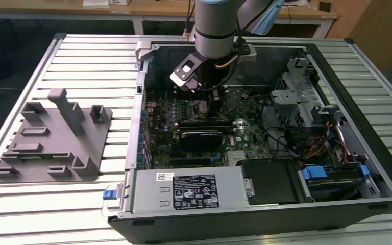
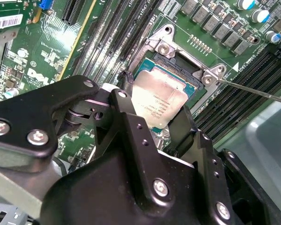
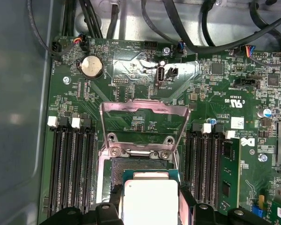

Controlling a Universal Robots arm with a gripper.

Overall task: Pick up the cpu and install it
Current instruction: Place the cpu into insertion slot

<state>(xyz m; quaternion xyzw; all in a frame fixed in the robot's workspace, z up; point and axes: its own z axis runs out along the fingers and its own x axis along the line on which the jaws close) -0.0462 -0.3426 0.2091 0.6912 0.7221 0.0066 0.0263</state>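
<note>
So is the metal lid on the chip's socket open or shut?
Open. The metal lid is swung back off the socket, and the cpu sits between the jaws over it.

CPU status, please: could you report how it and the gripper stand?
Gripper jaws shut on the flat square silver-topped cpu. Cpu at open black socket, metal frame raised. No obstruction seen.

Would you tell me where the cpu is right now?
In the second wrist view, the cpu sits between the fingers, just over the open socket on the motherboard.
</note>
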